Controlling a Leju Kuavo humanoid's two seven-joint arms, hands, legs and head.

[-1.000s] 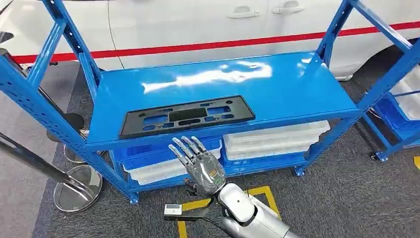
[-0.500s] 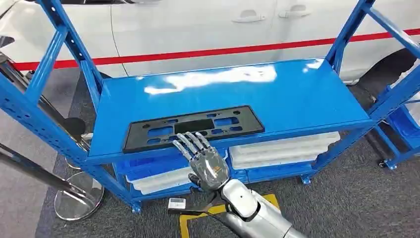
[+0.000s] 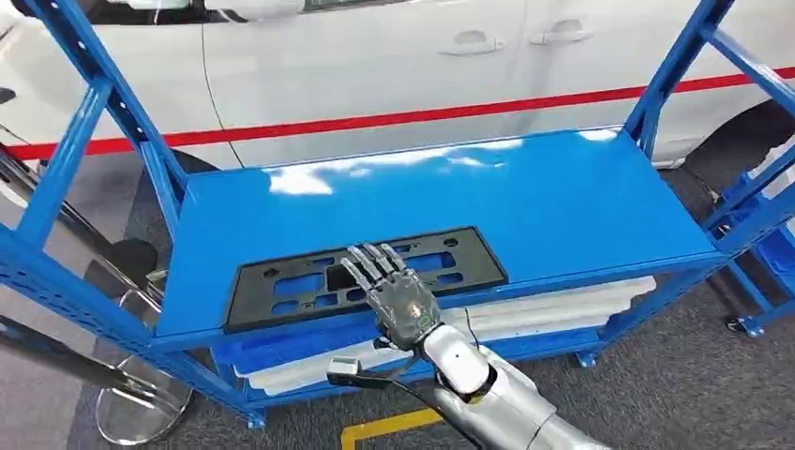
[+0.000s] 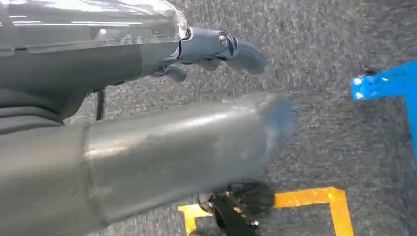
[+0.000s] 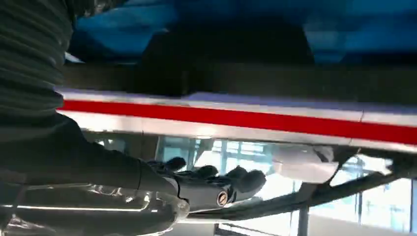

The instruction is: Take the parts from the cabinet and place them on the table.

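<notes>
A long black plastic plate (image 3: 281,281) with several cut-outs lies flat near the front edge of the blue cabinet's top shelf (image 3: 525,197). My right hand (image 3: 398,300) reaches over the shelf's front edge, its fingers (image 3: 373,264) spread and stretched over the middle of the plate; whether they touch it I cannot tell. The right wrist view has those dark fingers (image 5: 216,184) extended with nothing in them, and the dark plate (image 5: 221,54) blurred beyond. My left hand (image 4: 162,98) hangs over the grey carpet and holds nothing, thumb and fingers (image 4: 221,46) apart.
A white car (image 3: 375,66) with a red stripe stands right behind the cabinet. White trays (image 3: 562,300) and a blue bin fill the lower shelf. A chrome stand base (image 3: 131,412) sits at the left, another blue rack (image 3: 759,234) at the right, yellow floor tape (image 3: 384,429) below.
The view has shifted closer to the cabinet. My right hand has sunk a little and gone forward over the black plate.
</notes>
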